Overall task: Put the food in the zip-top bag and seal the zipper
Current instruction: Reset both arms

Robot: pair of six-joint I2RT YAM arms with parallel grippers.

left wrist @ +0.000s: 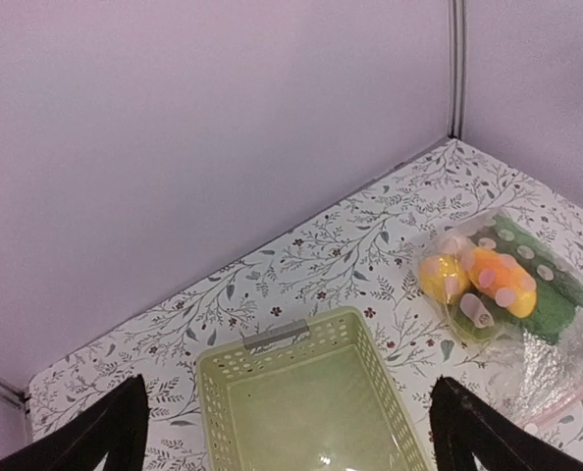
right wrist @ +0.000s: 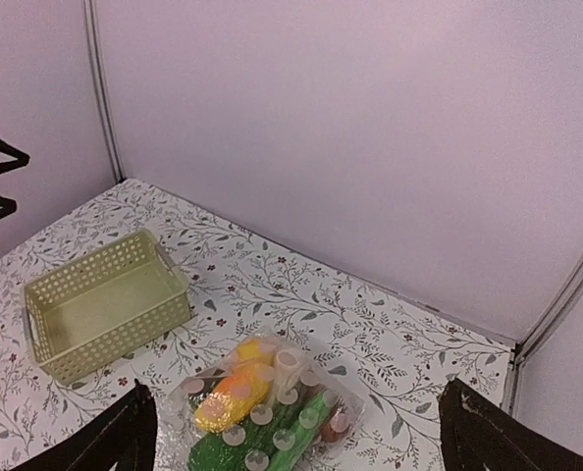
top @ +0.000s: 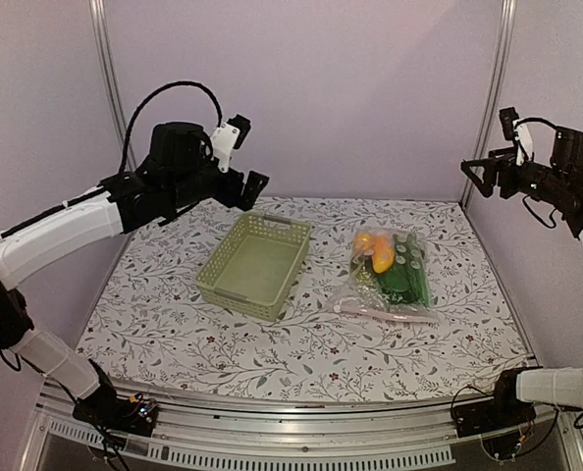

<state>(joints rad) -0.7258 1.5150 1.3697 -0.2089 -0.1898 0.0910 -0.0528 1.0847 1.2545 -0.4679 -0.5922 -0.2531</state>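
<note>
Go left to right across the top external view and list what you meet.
Pale green basket, zip-top bag with the food inside, right end effector. The left end effector overlaps the basket, so omitted.

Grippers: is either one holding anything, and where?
Nothing is held. The left gripper and right gripper are both open, away from the zip-top bag.

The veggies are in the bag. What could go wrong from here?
I can't tell whether the pink zipper is fully shut; if not, the food could slide out when the zip-top bag gets nudged. The strip is thin and lies flat on the table, so a pinch may miss it or crumple the bag.
</note>
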